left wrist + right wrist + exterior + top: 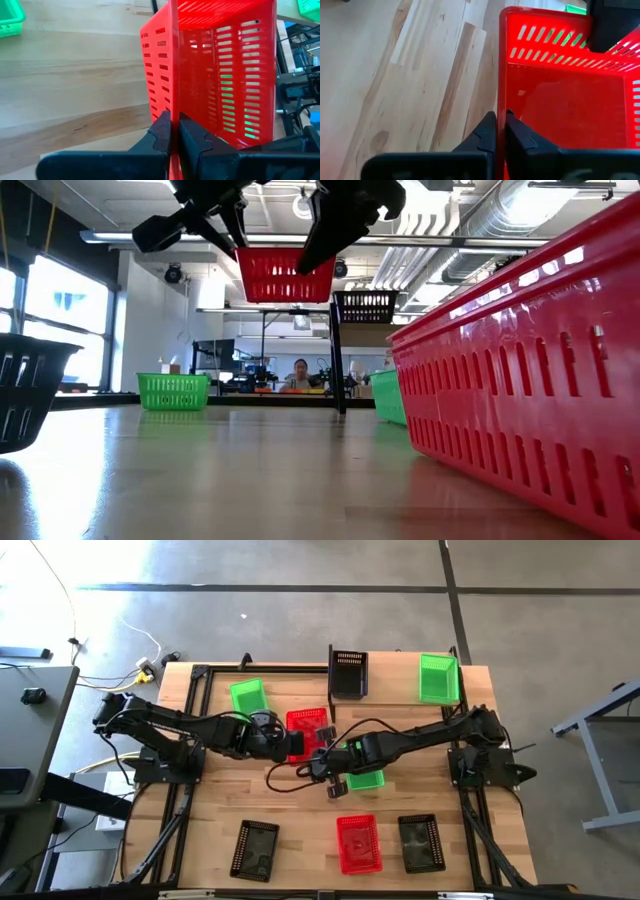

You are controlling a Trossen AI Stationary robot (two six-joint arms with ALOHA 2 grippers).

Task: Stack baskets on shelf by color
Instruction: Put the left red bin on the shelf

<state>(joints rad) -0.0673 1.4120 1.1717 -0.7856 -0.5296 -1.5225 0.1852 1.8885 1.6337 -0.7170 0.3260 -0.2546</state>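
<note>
A red basket [272,275] hangs in the air above the middle of the table, between my two grippers. My left gripper [290,743] is shut on its left wall. My right gripper [322,755] is shut on its near wall. A green basket [366,780] lies on the table under my right arm. At the far edge, a black basket [365,307] stands raised on the shelf [366,327], which is a light board. Another green basket [438,678] is to the right of the black one. My left gripper pinches the red basket's left wall at its rim [173,107], one finger inside and one outside. It comes slanting down from the table's left. The basket hangs clear of the table, open side up. My right gripper pinches the rim of the basket's near wall [501,102], one finger outside and one inside. It comes slanting down from the table's right. The basket is lifted clear and about level.
A green basket [247,695] lies at the far left. Along the near edge lie a black basket [255,848], a red basket [358,842] and a second black one [422,842]. Bare wood shows at the near middle [300,810].
</note>
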